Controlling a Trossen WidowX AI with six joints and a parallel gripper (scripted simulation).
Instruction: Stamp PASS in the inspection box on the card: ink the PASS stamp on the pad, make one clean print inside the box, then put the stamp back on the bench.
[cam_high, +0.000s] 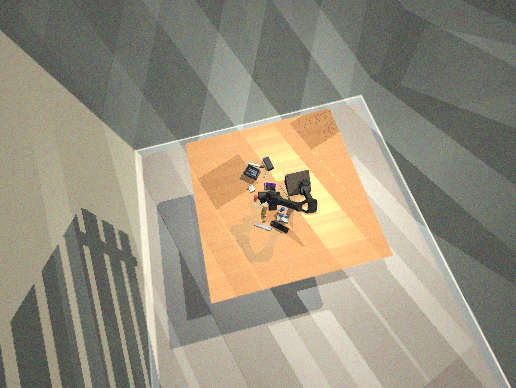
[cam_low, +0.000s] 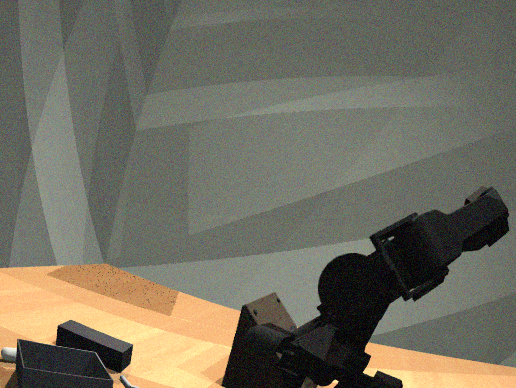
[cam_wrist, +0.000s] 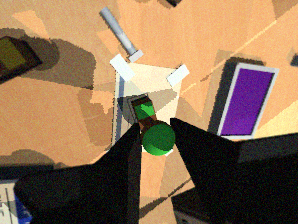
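Note:
My gripper (cam_wrist: 154, 125) (cam_high: 260, 197) is shut on the stamp (cam_wrist: 158, 139), which has a round green knob and a brown body with a green patch. The stamp hangs over the cream card (cam_wrist: 150, 75), its lower end over the card's left half in the wrist view. A thin dark outline (cam_wrist: 131, 106) shows beside the stamp's lower end; the stamp hides most of what lies within it. I cannot tell the gap under the stamp or whether there is a print. The purple ink pad (cam_wrist: 247, 102) (cam_high: 270, 186) lies right of the card in the wrist view.
White strips (cam_wrist: 121, 68) (cam_wrist: 177, 75) lie on the card's upper corners, with a grey rod-shaped tool (cam_wrist: 117, 32) just beyond. A dark object with an olive top (cam_wrist: 11, 55) is at left. A black tray (cam_high: 252, 172) (cam_low: 60, 364) and black block (cam_high: 268, 163) (cam_low: 94, 346) stand farther off.

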